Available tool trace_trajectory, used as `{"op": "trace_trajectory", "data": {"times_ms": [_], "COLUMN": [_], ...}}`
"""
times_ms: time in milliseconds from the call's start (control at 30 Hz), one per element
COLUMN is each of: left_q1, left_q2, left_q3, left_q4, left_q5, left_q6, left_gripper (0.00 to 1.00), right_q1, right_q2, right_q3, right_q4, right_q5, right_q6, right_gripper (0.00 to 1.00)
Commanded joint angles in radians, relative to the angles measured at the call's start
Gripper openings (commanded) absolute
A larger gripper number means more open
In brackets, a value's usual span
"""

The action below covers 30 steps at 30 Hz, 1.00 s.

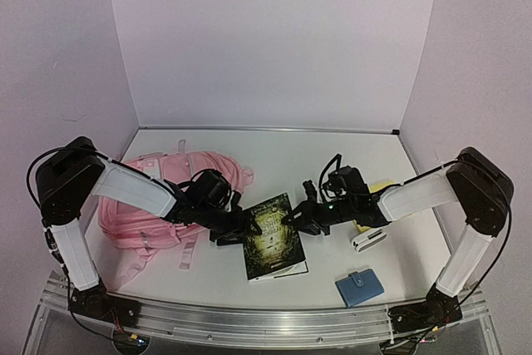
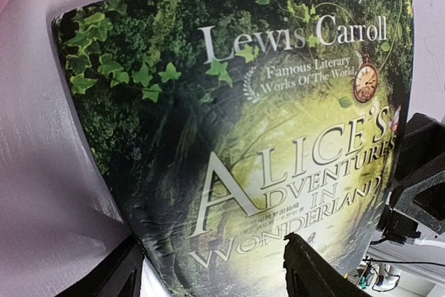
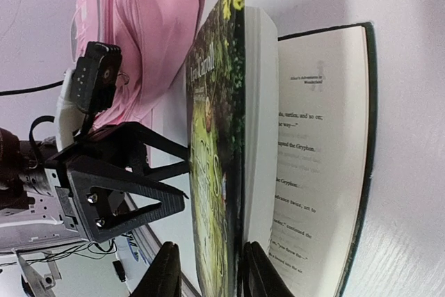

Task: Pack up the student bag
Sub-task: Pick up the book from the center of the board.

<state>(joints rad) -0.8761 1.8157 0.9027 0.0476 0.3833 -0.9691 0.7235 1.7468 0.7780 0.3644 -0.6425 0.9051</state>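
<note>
The book (image 1: 273, 237) has a smooth, glossy card cover that catches the light, and its pages are matt, off-white paper. The student bag (image 1: 133, 226) is soft, matt pink cloth with paler trim strips. The left claw (image 1: 237, 230) and right claw (image 1: 298, 215) are black matt plastic, faintly ridged up close. The desk (image 1: 249, 151) is white and smooth with a low sheen, edged by a dull silver metal rail (image 1: 249, 318). The blue wallet (image 1: 359, 286) looks leather-like, with a slight shine.
</note>
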Motion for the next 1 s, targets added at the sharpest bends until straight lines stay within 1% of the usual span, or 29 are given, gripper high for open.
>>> {"op": "trace_trajectory", "data": {"times_ms": [0, 67, 133, 300, 467, 633, 833, 967], "left_q1": [-0.003, -0.003, -0.003, -0.001, 0.003, 0.005, 0.006, 0.007], "left_q2": [0.020, 0.007, -0.025, -0.130, -0.250, -0.353, -0.440, -0.468], "left_q3": [-0.005, -0.015, -0.036, -0.098, -0.169, -0.218, -0.239, -0.237], "left_q4": [0.061, 0.057, 0.062, 0.077, 0.145, 0.245, 0.356, 0.383], "left_q5": [0.035, 0.022, -0.002, -0.078, -0.099, -0.063, 0.019, 0.061], "left_q6": [-0.007, -0.006, -0.008, -0.007, -0.014, -0.007, 0.015, 0.020], "left_gripper": [0.69, 0.69, 0.69, 0.78, 0.87, 0.93, 0.94, 0.95], "right_q1": [0.017, 0.017, 0.017, 0.014, 0.010, 0.005, 0.005, 0.005], "right_q2": [0.039, 0.041, 0.023, -0.083, -0.208, -0.302, -0.390, -0.438], "right_q3": [-0.019, -0.024, -0.030, -0.060, -0.072, -0.068, -0.075, -0.075], "right_q4": [0.109, 0.110, 0.107, 0.116, 0.133, 0.163, 0.286, 0.355], "right_q5": [-0.038, -0.028, -0.002, 0.086, 0.099, 0.057, -0.015, -0.044], "right_q6": [0.032, 0.031, 0.029, 0.046, 0.050, 0.059, 0.115, 0.142], "right_gripper": [0.19, 0.06, 0.00, 0.00, 0.00, 0.00, 0.00, 0.00]}}
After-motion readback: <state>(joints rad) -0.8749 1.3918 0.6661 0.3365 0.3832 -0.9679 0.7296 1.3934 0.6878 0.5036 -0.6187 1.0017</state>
